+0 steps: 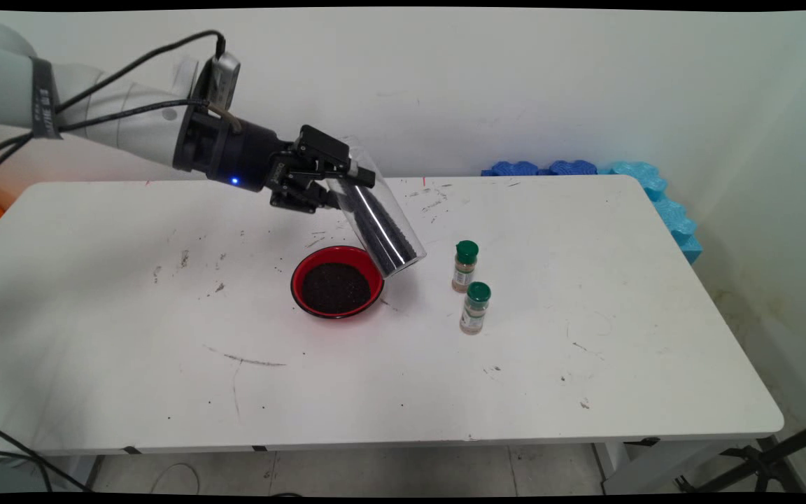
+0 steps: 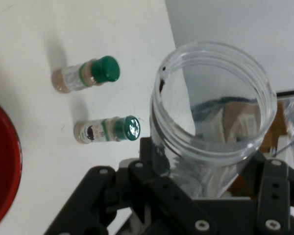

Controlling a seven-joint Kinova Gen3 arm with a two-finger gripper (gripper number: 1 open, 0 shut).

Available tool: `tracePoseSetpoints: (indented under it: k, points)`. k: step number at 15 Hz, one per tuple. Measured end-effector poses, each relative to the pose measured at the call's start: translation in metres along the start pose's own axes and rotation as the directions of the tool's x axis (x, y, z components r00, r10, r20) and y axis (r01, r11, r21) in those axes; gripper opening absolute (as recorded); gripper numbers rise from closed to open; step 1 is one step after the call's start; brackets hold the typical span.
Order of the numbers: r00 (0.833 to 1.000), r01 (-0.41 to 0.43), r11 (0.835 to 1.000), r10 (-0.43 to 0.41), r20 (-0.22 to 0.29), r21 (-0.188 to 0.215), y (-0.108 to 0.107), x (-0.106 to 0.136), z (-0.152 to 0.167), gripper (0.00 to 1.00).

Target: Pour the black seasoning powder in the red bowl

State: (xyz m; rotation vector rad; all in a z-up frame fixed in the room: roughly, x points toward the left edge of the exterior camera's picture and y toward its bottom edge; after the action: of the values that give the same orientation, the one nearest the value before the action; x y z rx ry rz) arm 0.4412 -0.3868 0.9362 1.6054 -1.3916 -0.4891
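Main view only: dark grains [image 1: 335, 285] in bowl [image 1: 299, 278].

Clear glossy plastic jar [image 1: 375, 217]; shiny red bowl [image 1: 337, 281]; smooth, scuffed white table [image 1: 585, 364]; green plastic-capped spice bottles [image 1: 465, 266].

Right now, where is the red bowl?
In the main view the red bowl sits on the white table near its middle, under the tilted clear jar in the gripper, left of two green-capped bottles.

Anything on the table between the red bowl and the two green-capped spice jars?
Only bare white table lies between the red bowl and the spice jars; the held clear jar's lower end hangs above it. Main view shows this.
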Motion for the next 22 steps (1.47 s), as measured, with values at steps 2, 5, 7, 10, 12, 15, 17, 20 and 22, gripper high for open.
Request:
tracePoseSetpoints:
  k: [2,5,7,10,12,15,17,20,22]
  points:
    - [0.992,-0.128,0.992,0.128,0.014,-0.005,0.010,0.000,-0.003,0.00]
    - [0.954,-0.297,0.955,0.297,0.035,-0.015,0.024,-0.001,-0.006,0.00]
    - [0.915,-0.400,0.916,0.400,0.048,-0.021,0.031,-0.003,-0.006,0.00]
    - [0.834,-0.549,0.835,0.549,0.055,-0.020,0.041,-0.005,-0.006,0.00]
    - [0.778,-0.625,0.780,0.625,0.058,-0.017,0.046,-0.007,-0.005,0.00]
    - [0.703,-0.709,0.705,0.709,0.064,-0.017,0.051,-0.011,-0.003,0.00]
    - [0.631,-0.774,0.633,0.773,0.070,-0.017,0.055,-0.016,-0.001,0.00]
    - [0.519,-0.852,0.522,0.850,0.086,-0.022,0.059,-0.025,0.004,0.00]
    - [0.457,-0.887,0.461,0.884,0.095,-0.026,0.061,-0.030,0.007,0.00]
